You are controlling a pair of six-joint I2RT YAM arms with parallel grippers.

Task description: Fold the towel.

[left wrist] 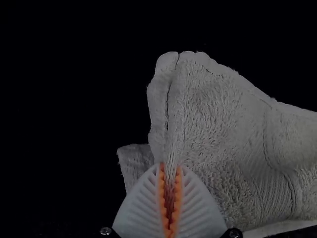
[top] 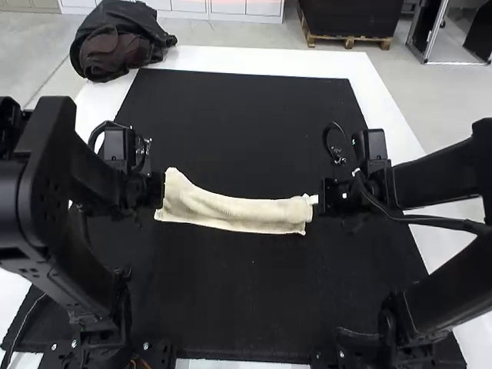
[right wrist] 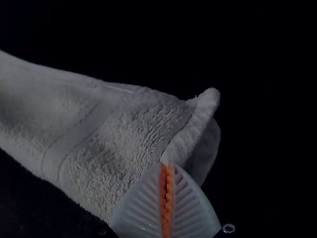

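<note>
A cream towel (top: pixel 238 211) lies as a narrow, bunched strip across the middle of the mat. At its left end is my left gripper (top: pixel 160 192); at its right end, my right gripper (top: pixel 317 198). In the left wrist view, the left gripper (left wrist: pixel 170 171) is shut on a pinched fold at the end of the towel (left wrist: pixel 218 129), with a corner flap beside it. In the right wrist view, the right gripper (right wrist: pixel 167 171) is shut on the edge at the other end of the towel (right wrist: pixel 119 134).
The black mat (top: pixel 246 115) covers most of the white table (top: pixel 223 58). A dark bag or jacket (top: pixel 119 42) rests at the table's far left corner.
</note>
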